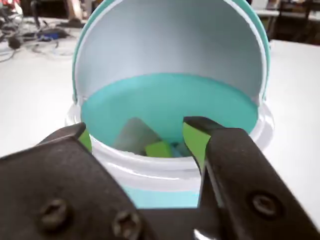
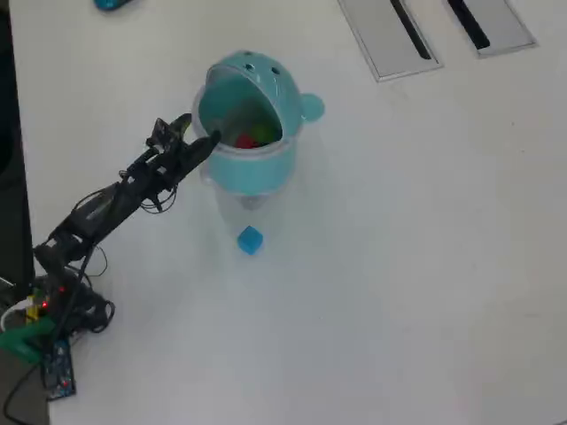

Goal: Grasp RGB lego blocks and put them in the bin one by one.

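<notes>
In the overhead view your arm [image 2: 106, 208] reaches in from the lower left, and its gripper [image 2: 197, 133] sits at the left rim of the bin [image 2: 266, 168]. The wrist view shows the jaws spread apart and holding nothing, with the gripper [image 1: 135, 135] poised over the near rim and the lid tipped back behind the opening. Inside the bin, a yellow-green block [image 1: 159, 148] lies on the floor, with a hint of blue just beside it that you cannot identify for sure; from above, a red block [image 2: 245, 140] and a touch of green show in the same opening. Further right and lower in the overhead view, the blue block [image 2: 250, 240] rests on the tabletop [image 2: 399, 266], near the foot of the bin and apart from it, so it looks like the one left to fetch. Watch the pull-back: the jaws sit close to the rim, and a low or sideways retreat could clip it and shove or tip the light bin. The blue block lies so near the bin that your spread jaws might bump the wall or nudge the block away on the descent. The grey panels [image 2: 390, 40] at the upper right are well clear.
</notes>
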`<action>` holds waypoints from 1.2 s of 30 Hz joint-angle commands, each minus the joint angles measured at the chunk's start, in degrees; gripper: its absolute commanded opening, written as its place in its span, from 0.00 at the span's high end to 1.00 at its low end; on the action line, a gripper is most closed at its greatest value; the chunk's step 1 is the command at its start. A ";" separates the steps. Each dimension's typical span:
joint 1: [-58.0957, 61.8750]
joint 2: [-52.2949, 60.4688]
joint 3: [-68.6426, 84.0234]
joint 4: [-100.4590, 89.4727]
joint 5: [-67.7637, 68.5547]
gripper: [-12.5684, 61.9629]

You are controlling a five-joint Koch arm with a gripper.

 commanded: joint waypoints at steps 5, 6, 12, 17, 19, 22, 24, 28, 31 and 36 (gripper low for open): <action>3.69 6.59 0.00 3.34 -0.18 0.38; 4.57 7.56 0.97 3.34 -0.44 0.39; 10.63 13.01 5.10 9.40 -1.67 0.39; 14.33 16.35 8.17 13.36 -4.13 0.38; 15.29 17.23 9.76 13.80 -4.48 0.37; 16.61 18.28 12.13 14.06 -4.75 0.37; 17.67 18.81 14.15 14.06 -5.98 0.37; 19.25 20.92 20.04 15.73 -8.17 0.37; 19.42 21.53 24.35 16.61 -9.67 0.37; 19.42 19.60 28.56 15.47 -11.51 0.37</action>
